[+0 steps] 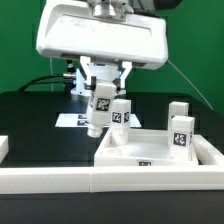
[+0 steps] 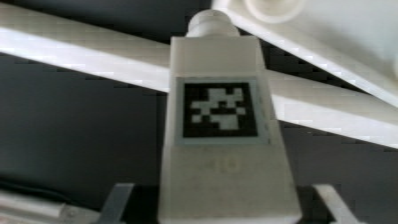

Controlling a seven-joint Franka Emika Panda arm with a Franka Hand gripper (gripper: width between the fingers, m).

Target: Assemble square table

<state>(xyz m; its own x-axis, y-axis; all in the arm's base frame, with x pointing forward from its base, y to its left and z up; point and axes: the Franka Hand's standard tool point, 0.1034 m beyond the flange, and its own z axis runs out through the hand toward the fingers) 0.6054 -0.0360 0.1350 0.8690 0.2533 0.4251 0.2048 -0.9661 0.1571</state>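
Gripper (image 1: 97, 103) pinches one leg (image 1: 98, 112) by its upper end, fingers pressed onto its sides, so the leg hangs near upright with its tag facing out and its free end down toward the slab (image 1: 135, 150). Likely held this way so the threaded end can go into a corner hole; the wrist view shows the leg (image 2: 221, 120) running lengthwise from the fingers, a round tip at its far end, white edges beyond it. The leg's lower end hangs in the air just off the slab's side on the exterior view's left. Second leg (image 1: 122, 114) stands upright just beside the held one on the slab's far edge. Third leg (image 1: 180, 133) stands near the slab's edge on the exterior view's right. Rails (image 1: 60, 182) border the near side. Arm comes down from above, wrist tilted, over the table's (image 1: 30, 125) middle.
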